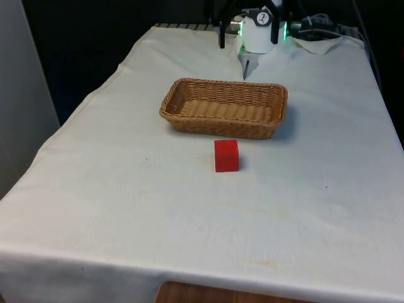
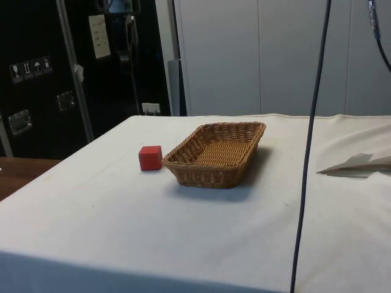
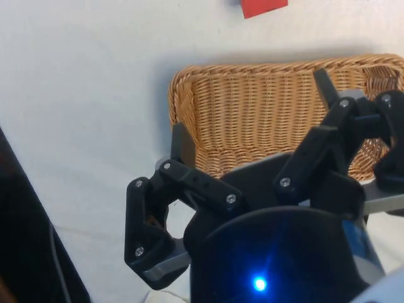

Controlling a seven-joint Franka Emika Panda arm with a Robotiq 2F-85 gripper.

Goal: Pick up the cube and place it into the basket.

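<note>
One white cloth [image 1: 126,208] bears basket [image 1: 224,107] and red cube [image 1: 226,156]; jaws spread.

From my station: the cube [image 1: 226,155] stands alone on open white cloth [image 1: 126,208], bare on three sides. The wicker basket [image 1: 222,107] lies just beside it on the robot's side, apart, its low rim the one obstacle; its top lies open.

Black claw [image 3: 252,120]: jointed linkage fingers [image 3: 183,144], silver screws; white arm base [image 1: 257,31].
</note>
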